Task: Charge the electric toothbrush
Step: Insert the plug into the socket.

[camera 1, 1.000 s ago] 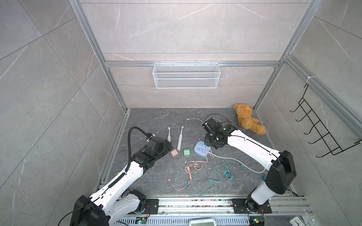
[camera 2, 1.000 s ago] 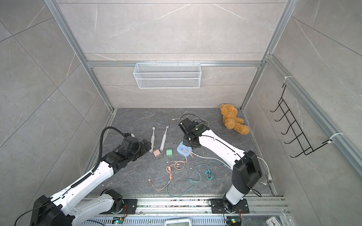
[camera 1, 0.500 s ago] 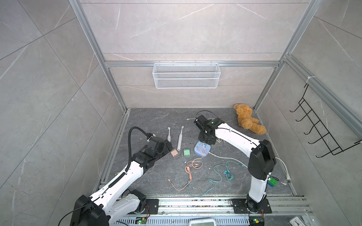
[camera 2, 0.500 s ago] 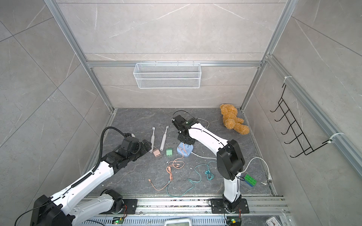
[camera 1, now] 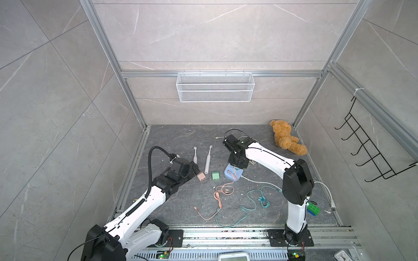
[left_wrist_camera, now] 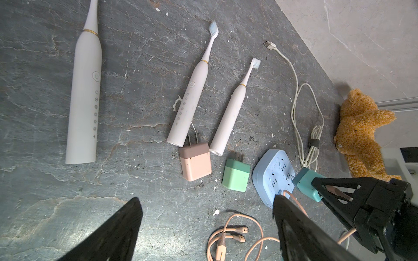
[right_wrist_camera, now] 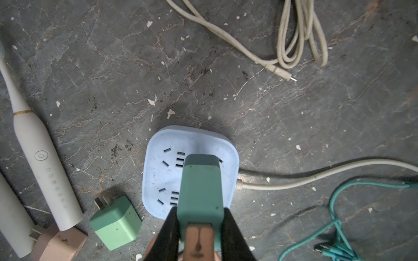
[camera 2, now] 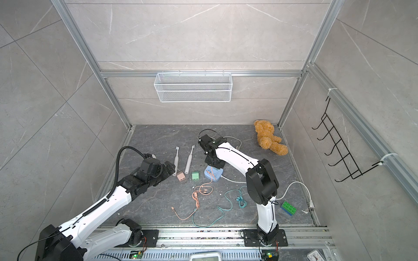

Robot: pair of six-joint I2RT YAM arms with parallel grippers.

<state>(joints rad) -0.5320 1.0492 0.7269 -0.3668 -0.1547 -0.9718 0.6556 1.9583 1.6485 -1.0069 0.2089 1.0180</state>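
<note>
Three white electric toothbrushes [left_wrist_camera: 84, 97] [left_wrist_camera: 190, 101] [left_wrist_camera: 233, 113] lie side by side on the dark floor; two show in both top views [camera 1: 195, 154] [camera 2: 188, 160]. My right gripper [right_wrist_camera: 200, 223] [camera 1: 237, 163] is shut on a teal adapter [right_wrist_camera: 200, 187] with a pink cable plug [right_wrist_camera: 199, 239] in its rear, held over the blue power strip [right_wrist_camera: 162, 176] [camera 1: 233, 176]. Whether its prongs sit in the slots I cannot tell. My left gripper [left_wrist_camera: 206, 198] [camera 1: 194, 169] hangs open and empty, close by the pink adapter [left_wrist_camera: 195, 161].
A green adapter [left_wrist_camera: 236, 177] lies between the pink adapter and the strip. The pink cable [camera 1: 220, 194] and a teal cable [camera 1: 255, 198] sprawl toward the front. A white cable [left_wrist_camera: 303, 117], teddy bear [camera 1: 287, 140], green brick [camera 1: 313, 209] and wall basket [camera 1: 214, 87] lie around.
My right arm has raised its elbow and carried the teal adapter leftward and down over the blue power strip. The left arm has stayed still.
</note>
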